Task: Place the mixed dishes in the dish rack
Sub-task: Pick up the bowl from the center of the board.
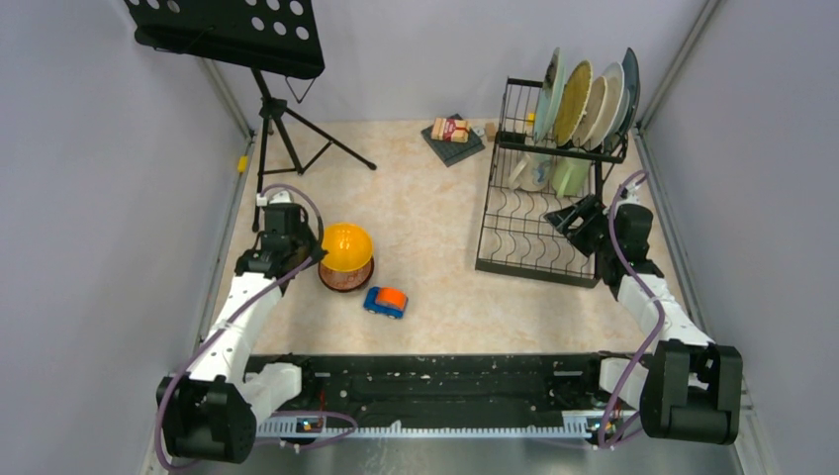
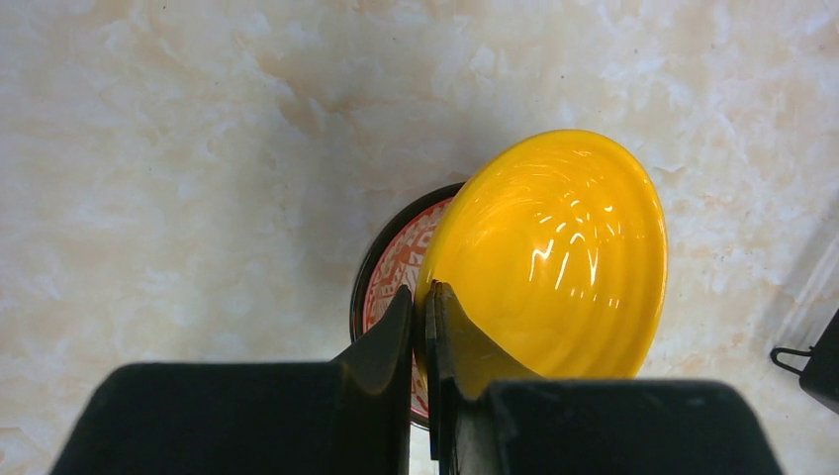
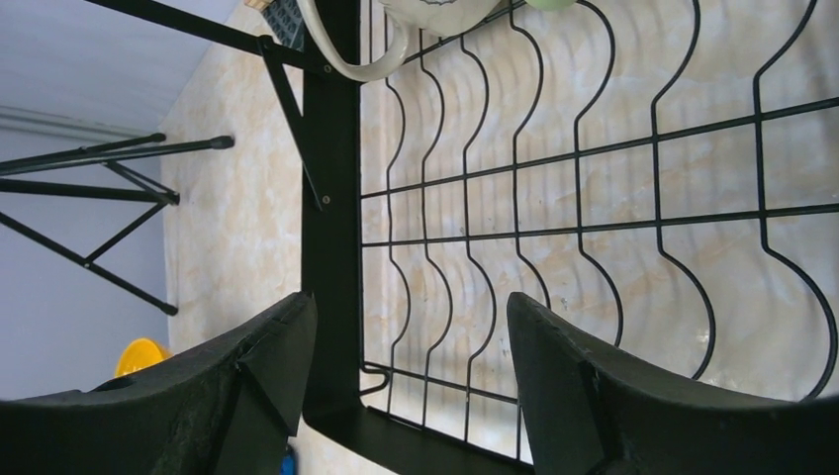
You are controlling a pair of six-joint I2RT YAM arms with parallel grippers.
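Note:
The orange-yellow bowl (image 1: 346, 245) is tilted on its edge over a dark-rimmed, red-patterned dish (image 1: 345, 278) on the left of the table. My left gripper (image 1: 309, 249) is shut on the bowl's rim; the left wrist view shows the fingers (image 2: 423, 297) pinching the bowl (image 2: 554, 257). The dish rack (image 1: 524, 247) stands at the right. Its upper tier holds the mint-green (image 1: 550, 87), yellowish (image 1: 572, 99), cream (image 1: 605, 99) and dark teal (image 1: 630, 84) plates upright. A beige mug (image 1: 530, 171) and a pale green mug (image 1: 570, 176) sit below. My right gripper (image 1: 579, 220) hangs open and empty over the rack's flat base (image 3: 554, 198).
A blue-and-orange toy car (image 1: 385, 301) lies just right of the bowl. A packet on a dark mat (image 1: 452, 132) lies at the back beside the rack. A black music stand on a tripod (image 1: 282, 124) stands at the back left. Grey walls close in both sides.

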